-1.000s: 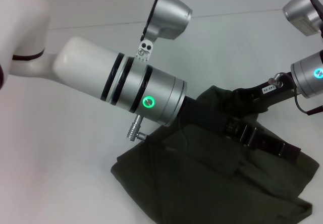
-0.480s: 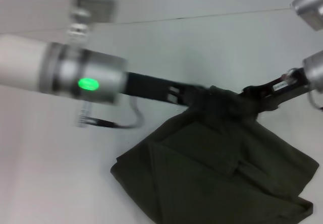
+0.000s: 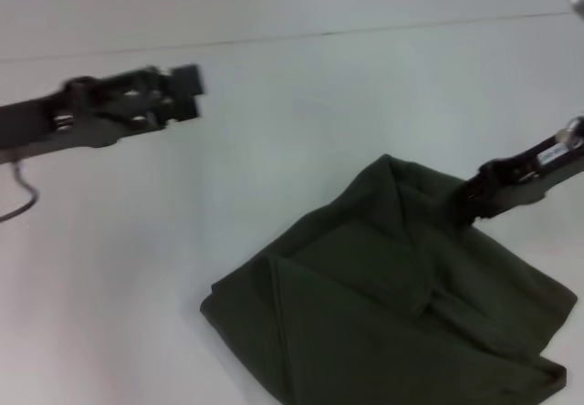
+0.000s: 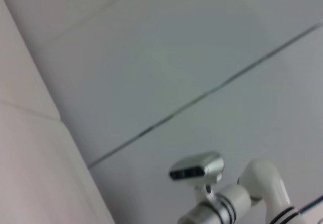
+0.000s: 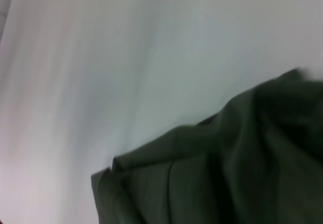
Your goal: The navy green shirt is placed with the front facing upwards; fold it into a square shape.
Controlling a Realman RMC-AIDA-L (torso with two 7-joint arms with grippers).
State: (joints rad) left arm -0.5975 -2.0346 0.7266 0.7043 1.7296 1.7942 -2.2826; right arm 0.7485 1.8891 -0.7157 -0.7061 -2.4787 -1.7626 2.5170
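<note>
1. We saw the navy green shirt (image 3: 392,305) lying as a rumpled, partly folded heap on the white counter (image 3: 274,150), toward the near right of the head view, with layers doubled over one another and a diagonal fold edge running down its near left part.
2. We noted that its far corner and its near left corner rested on the counter.
3. We could not make out any lettering or collar on the cloth; only plain dark olive fabric showed.
4. We found the right gripper (image 3: 476,195) near that far corner, reaching in from the right edge of the head view and hovering above the cloth; it was part open, holding no fabric.
5. In the right wrist view we saw the shirt (image 5: 227,168) up close, creased and draped, with bare counter (image 5: 126,57) beyond it.
6. We saw the left gripper (image 3: 187,90) well apart from the shirt, up over the far left of the counter, blurred; we could not tell whether its fingers were spread or pressed together.
7. In the left wrist view we saw only pale surfaces and part of the robot's right arm (image 4: 242,193), with no cloth.
</note>
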